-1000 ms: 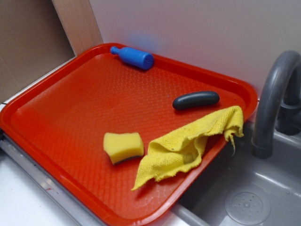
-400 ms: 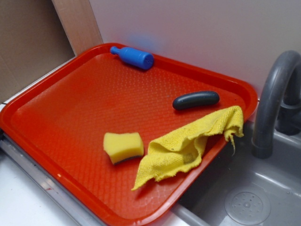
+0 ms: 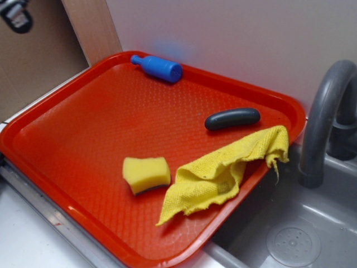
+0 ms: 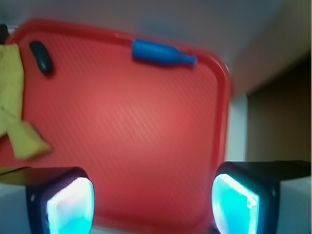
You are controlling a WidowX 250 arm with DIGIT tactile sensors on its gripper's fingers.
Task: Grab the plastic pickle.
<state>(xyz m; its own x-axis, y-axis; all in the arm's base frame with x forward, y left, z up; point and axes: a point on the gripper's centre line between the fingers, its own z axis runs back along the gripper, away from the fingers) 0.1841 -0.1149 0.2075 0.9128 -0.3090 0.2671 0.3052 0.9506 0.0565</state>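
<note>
A: Where does the plastic pickle lie?

B: On the red tray, toward its far right corner, flat on its side and touched by nothing. The yellow cloth is just in front of it, a narrow strip of tray showing between them. In the wrist view the pickle sits at the upper left, next to the same cloth.

A: And the end effector?

B: In the exterior view only a small dark piece of it shows at the top left corner, well apart from the pickle. The wrist view shows the end effector released: its two fingers, with glowing cyan pads, stand wide apart at the bottom of the picture, with bare tray between them. It grips nothing and touches nothing.

A: What else does the tray hold?

B: A blue plastic bottle lies on its side against the far rim. A yellow sponge with a dark underside rests near the front, just left of the cloth. The cloth is crumpled, and one corner hangs over the tray's right rim toward the grey sink, where a grey tap stands.
</note>
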